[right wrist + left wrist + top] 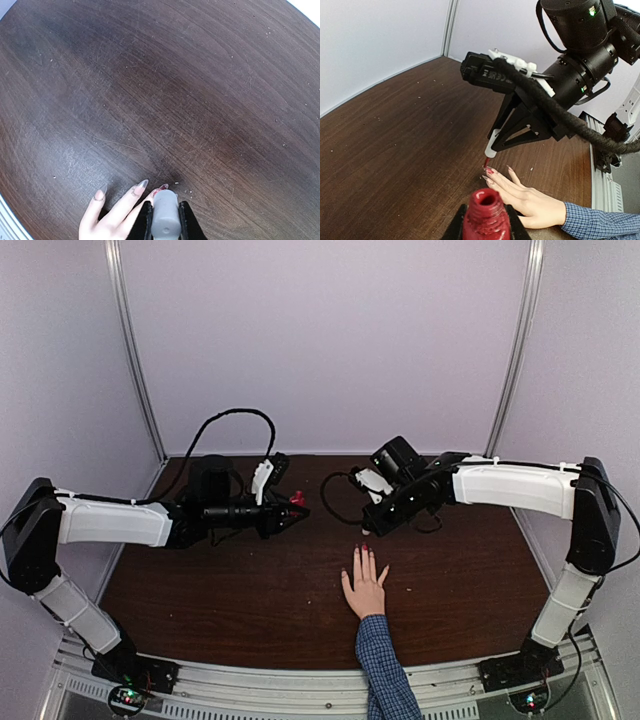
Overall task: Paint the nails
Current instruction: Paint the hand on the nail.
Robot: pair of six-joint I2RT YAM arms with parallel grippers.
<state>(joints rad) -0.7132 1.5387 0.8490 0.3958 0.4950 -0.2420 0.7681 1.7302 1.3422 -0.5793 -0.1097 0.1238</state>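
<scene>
Near the counter's [200, 590] middle lay the nails [489, 171], where the right hand [165, 220], clenched on the brush cap [164, 215], needed short, light strokes while the left hand [485, 231] gripped the bottle [484, 216].

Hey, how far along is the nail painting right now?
Done: one nail looks red. In hand: the right gripper holds the white cap, brush at that nail; the left gripper holds the open bottle. Left: at least two nails look unpainted.
</scene>
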